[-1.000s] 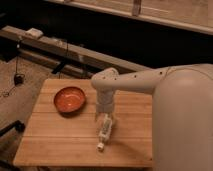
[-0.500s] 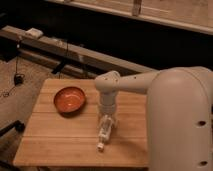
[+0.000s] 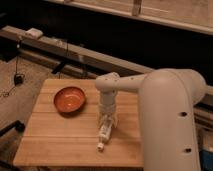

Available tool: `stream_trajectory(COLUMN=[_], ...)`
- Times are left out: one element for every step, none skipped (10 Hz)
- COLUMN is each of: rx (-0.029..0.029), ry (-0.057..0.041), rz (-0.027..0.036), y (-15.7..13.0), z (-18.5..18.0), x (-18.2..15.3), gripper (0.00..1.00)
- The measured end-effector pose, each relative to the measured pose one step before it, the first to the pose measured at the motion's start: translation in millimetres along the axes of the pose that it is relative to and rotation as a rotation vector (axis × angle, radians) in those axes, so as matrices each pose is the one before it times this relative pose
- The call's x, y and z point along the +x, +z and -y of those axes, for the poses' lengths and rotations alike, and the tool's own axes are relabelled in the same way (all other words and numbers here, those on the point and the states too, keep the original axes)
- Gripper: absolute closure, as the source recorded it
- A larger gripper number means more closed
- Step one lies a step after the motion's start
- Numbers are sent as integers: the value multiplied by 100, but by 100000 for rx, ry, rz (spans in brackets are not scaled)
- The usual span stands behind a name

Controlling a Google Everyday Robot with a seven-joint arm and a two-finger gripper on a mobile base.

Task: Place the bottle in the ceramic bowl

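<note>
1. Wooden counter: lower left of frame.
2. Arm: reaches in from the right.
3. Ceramic bowl: left of centre, on the counter.
4. Gripper: frame centre, fingers part open around the bottle's upper end.
5. Bottle: lying on the counter, apart from the bowl.

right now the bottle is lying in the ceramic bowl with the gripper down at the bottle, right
Not in it: the camera view shows the bottle on the wooden table, beside the ceramic bowl. The gripper is at the bottle.

A wooden table is seen beneath the gripper; behind it a long rail and a cable are found.
</note>
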Motion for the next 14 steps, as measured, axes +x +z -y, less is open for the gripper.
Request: stream_trajectory(rx=[-949, -2760, -792, -1017, -993, -1323, -1056, -1164, -814, -529, -624, -576, -281, -4], ry=[-207, 965, 763, 606, 529, 44, -92, -246, -2300, -2871, -3223, -4791, -3066, -3500], rz=[-1567, -2986, 112, 1079, 1438, 2225, 1709, 2348, 2525, 1888, 1760, 2223, 1076, 688], y=[297, 424, -68, -513, -775, -1326, -1275, -2038, -2425, -1806, -1416, -1333, -648, -448], z=[-135, 201, 305, 86, -153, -344, -173, -230, -751, -1193, -1510, -2312, -1502, -1699], x=[-117, -147, -48, 111, 327, 374, 132, 115, -43, -271, -534, -1197, -888, -1157], gripper=[47, 60, 69, 78, 88, 98, 100, 100, 100, 100, 100, 100, 100, 100])
